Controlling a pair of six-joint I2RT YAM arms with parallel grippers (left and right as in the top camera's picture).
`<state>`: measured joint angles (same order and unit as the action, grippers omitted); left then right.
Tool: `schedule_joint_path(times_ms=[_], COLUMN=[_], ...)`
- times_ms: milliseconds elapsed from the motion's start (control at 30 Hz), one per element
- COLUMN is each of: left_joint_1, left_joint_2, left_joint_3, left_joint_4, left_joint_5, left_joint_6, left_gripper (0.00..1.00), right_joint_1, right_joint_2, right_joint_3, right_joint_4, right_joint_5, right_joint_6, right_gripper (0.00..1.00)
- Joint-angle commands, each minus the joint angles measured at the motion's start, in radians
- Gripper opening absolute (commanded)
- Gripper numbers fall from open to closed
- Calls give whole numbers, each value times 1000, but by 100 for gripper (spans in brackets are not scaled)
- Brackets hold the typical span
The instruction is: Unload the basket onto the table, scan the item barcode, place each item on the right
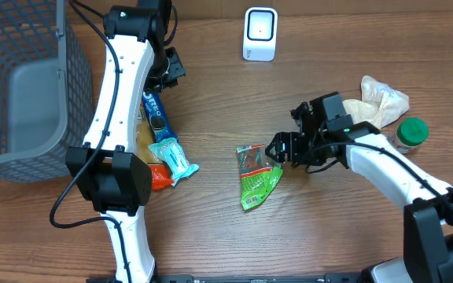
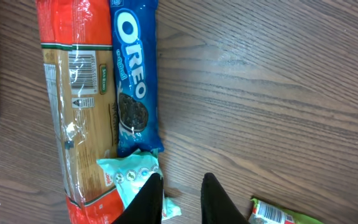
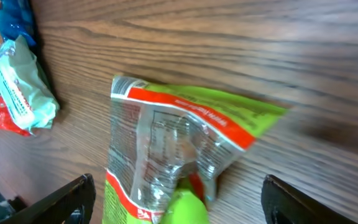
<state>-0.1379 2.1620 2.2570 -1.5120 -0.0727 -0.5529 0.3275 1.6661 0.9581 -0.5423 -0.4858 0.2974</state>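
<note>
Green snack bag (image 1: 255, 177) lies flat on desk (image 1: 329, 228), mid-right, touching nothing else. Right gripper (image 1: 276, 148) at its upper right edge, jaws spread wide, empty. Left gripper (image 2: 180, 198) jaws close together, holding nothing, beside Oreo pack (image 2: 133, 74).

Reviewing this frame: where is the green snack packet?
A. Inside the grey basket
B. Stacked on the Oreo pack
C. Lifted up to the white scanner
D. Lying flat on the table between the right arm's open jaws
D: the green snack packet lies on the wooden table, the right gripper open beside it.
</note>
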Motion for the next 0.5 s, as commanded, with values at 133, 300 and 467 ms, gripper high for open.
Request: schedule_joint_path(times_ms=[133, 300, 467], left_joint_1=[-8, -7, -9], left_joint_2=[9, 9, 9], left_joint_3=[-6, -6, -6], left_joint_4=[2, 5, 6], left_joint_5=[-32, -32, -32], left_joint_6=[-20, -23, -24], left_gripper=[16, 16, 16], right_joint_1=[14, 14, 27], right_joint_2=[112, 144, 146], right_joint_3=[-38, -38, -47], right_joint_4=[59, 107, 169], right_joint_5=[24, -17, -51], right_joint_6=[70, 12, 9], right_gripper=[82, 80, 75])
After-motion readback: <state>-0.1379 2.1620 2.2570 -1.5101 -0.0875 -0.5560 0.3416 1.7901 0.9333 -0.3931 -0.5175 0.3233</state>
